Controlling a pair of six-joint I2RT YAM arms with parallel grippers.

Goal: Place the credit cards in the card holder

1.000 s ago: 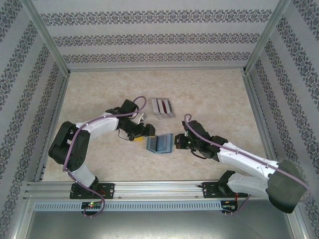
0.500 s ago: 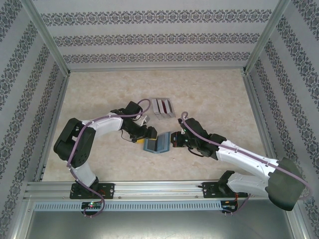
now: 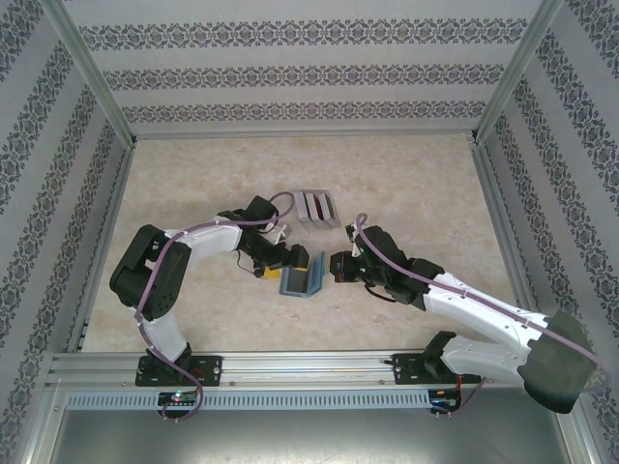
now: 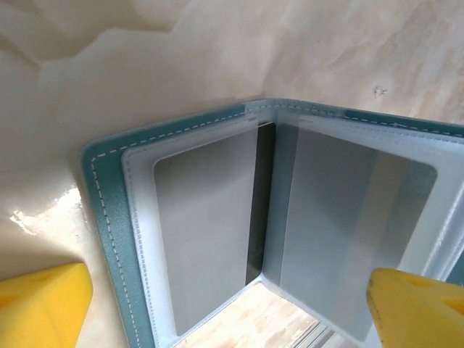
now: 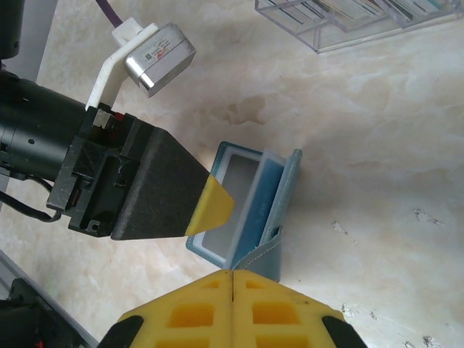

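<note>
The teal card holder [image 3: 300,282] lies opened like a book at the table's middle. In the left wrist view its clear sleeves [image 4: 138,217] show a grey card [image 4: 206,225] in one leaf and nothing in the other. More credit cards stand in a clear tray [image 3: 317,206] behind it. My left gripper [image 3: 293,259] hovers open over the left leaf, its yellow fingertips [image 4: 43,304] wide apart. My right gripper [image 3: 336,268] is shut, its tips [image 5: 232,274] pinching the corner of the raised right cover [image 5: 286,196].
The clear card tray [image 5: 348,22] sits just beyond the holder. The left arm's black finger [image 5: 156,188] reaches over the holder's left edge, close to my right fingertips. Aluminium frame posts and patterned walls border the marble-look table [image 3: 416,184].
My left gripper barely moved but opened wider. My right gripper moved up and left, and the holder's right leaf now stands steeper.
</note>
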